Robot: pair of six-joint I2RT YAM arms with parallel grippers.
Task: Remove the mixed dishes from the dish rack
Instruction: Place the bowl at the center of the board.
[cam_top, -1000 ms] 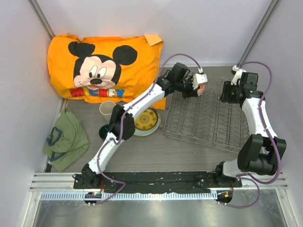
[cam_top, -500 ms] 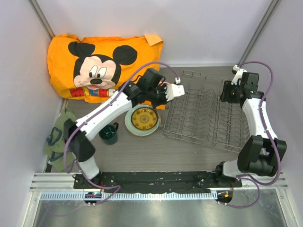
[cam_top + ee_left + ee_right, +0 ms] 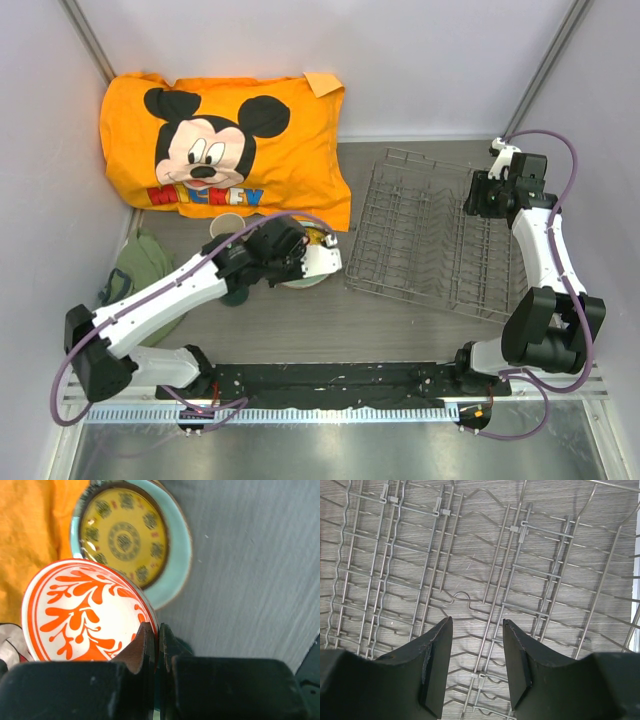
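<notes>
**Bowl clear of the rack, pinched by its rim over a crowded corner**

The dish rack (image 3: 430, 240) sat on the right half of the table (image 3: 400, 330). No dish showed among its tines in the overhead or right wrist views. The orange cushion (image 3: 225, 150) filled the far left corner.

The pale-green plate (image 3: 175, 555) lay flat on the table, just beside the cushion's edge. The small red-orange bowl (image 3: 85, 610) hung tilted over the plate's near rim and the cushion edge. Its own rim was clamped between the nearly closed jaws of the left gripper (image 3: 156, 632). The beige cup (image 3: 225, 228) stood upright near the cushion.

The right gripper (image 3: 477, 622) hovered over the rack's far right side, its jaws partly apart and holding nothing.

The main risk seemed to be the grip itself. A thin pinch on a glazed rim could let the bowl swing or slip as the wrist turned. The landing spot also looked tight. Lowered straight down, the bowl might strike the plate's rim, or settle half on the soft cushion and tip. The dark green mug sat beneath the left wrist, just behind the fingers, and it could also be knocked.
</notes>
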